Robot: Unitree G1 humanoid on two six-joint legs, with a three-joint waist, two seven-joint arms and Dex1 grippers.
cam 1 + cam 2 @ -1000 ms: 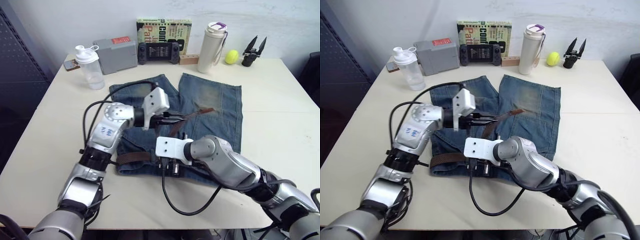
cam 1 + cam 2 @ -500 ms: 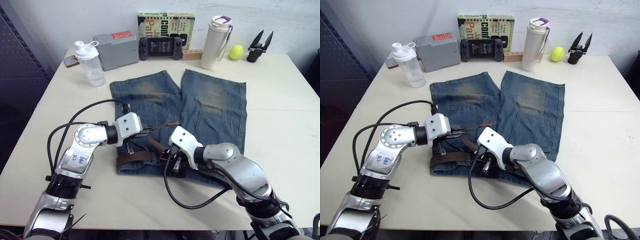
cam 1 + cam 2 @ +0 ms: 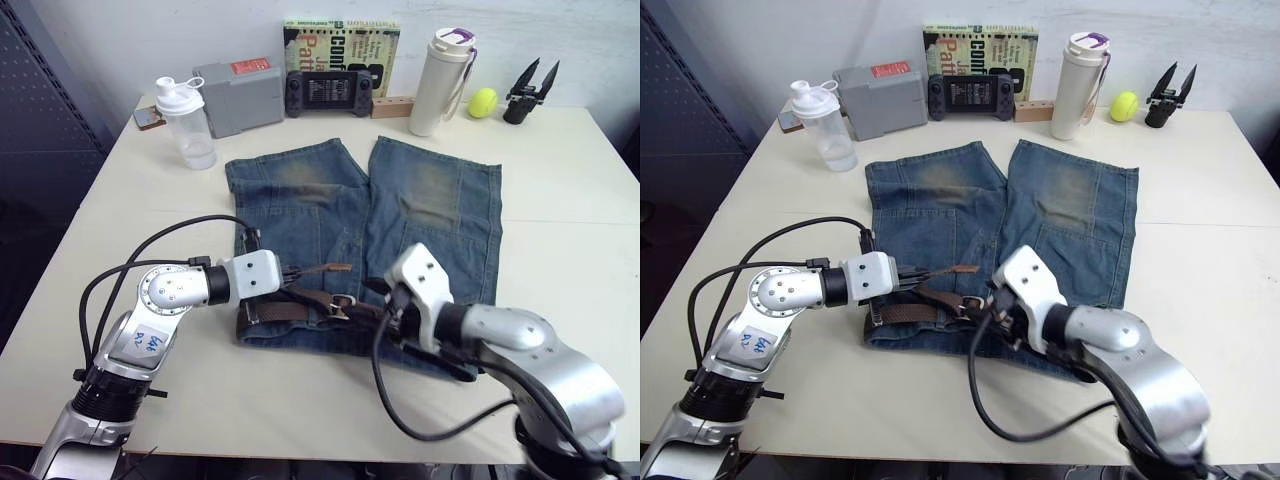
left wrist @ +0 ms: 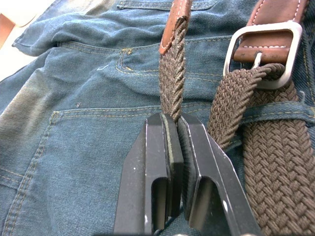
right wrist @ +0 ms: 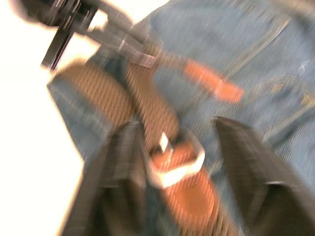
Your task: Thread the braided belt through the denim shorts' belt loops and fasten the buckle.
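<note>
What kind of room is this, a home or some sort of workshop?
Probably a lab or workroom set up for practice, not a lived-in home. A plain pale table stands against a bare wall, with denim shorts spread flat. Along its back edge sit unrelated items: a grey box, a game controller, and a tennis ball.

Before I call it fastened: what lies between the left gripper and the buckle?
In the left wrist view, the left gripper pinches the braided belt tail; between it and the buckle lies denim shorts fabric and looped braid.

Along the table's [image 3: 560, 240] far edge: shaker bottle [image 3: 186, 124], grey box [image 3: 239, 94], game controller [image 3: 330, 92], book [image 3: 342, 43], white tumbler [image 3: 443, 68], yellow ball [image 3: 483, 102].
</note>
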